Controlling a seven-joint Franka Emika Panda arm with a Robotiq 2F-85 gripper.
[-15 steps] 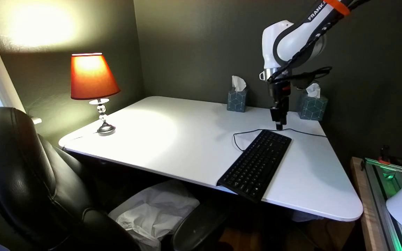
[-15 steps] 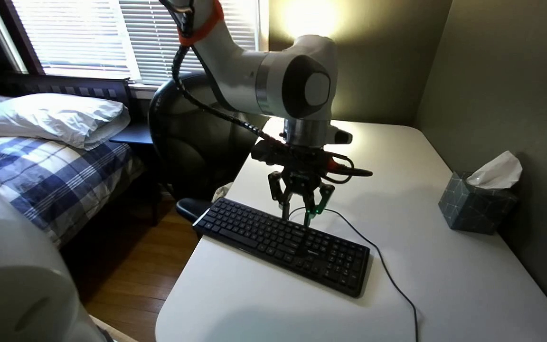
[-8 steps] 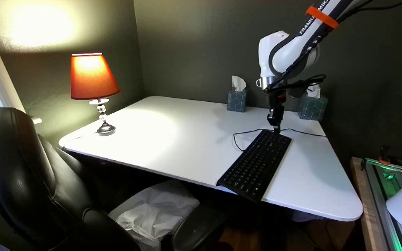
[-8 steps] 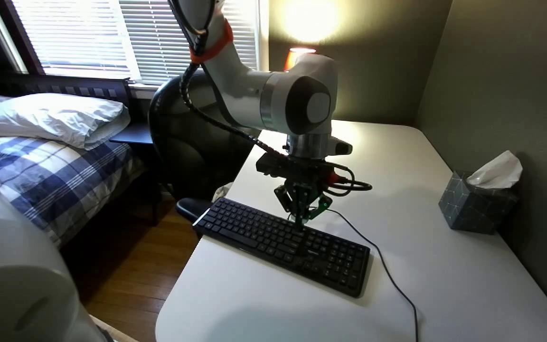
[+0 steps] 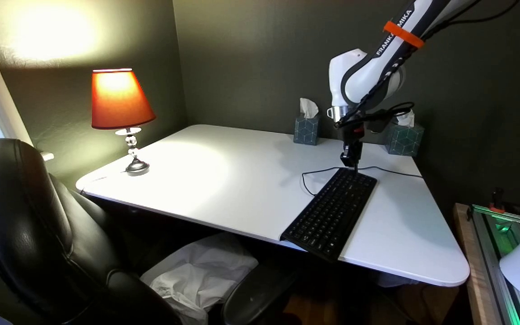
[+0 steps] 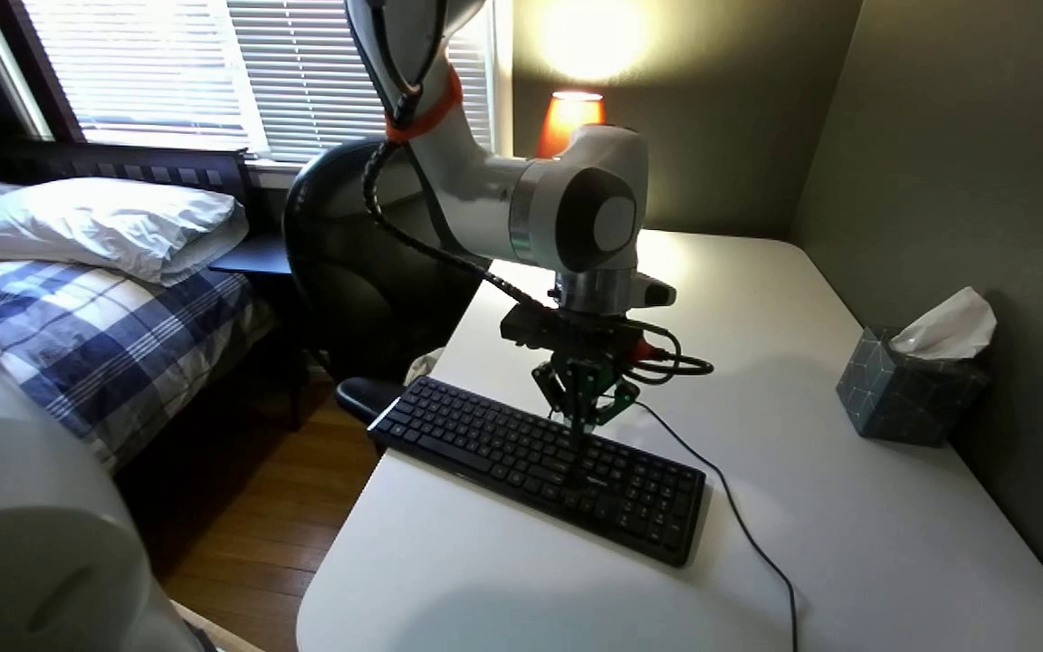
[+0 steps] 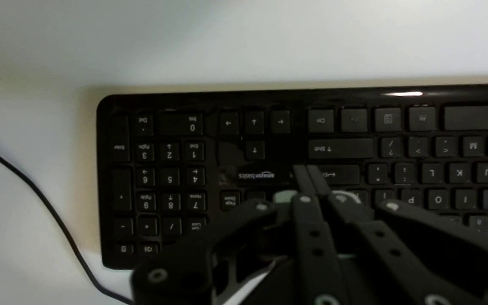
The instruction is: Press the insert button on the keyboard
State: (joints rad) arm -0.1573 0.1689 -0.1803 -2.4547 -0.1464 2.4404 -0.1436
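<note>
Arm point(image 5: 366, 83) slants down from upper right of an exterior view; fingers point(image 7: 304, 180), clenched together, point downward over the keyboard point(image 5: 332, 212); contact undetermined.

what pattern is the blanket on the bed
Blue-and-white plaid; the blanket shows best in an exterior view.

Keyboard point(image 5: 333, 212) black, tool point(image 7: 306, 168) black, desk point(image 5: 260, 176) white, lampshade point(image 5: 121, 100) orange, bedspread point(image 6: 114, 340) blue-white plaid.

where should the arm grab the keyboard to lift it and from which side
I'd grip the keyboard by the short end away from the number pad, coming from beyond the desk: it lies flat, but that end overhangs, likely freeing its underside for a pinch.
</note>
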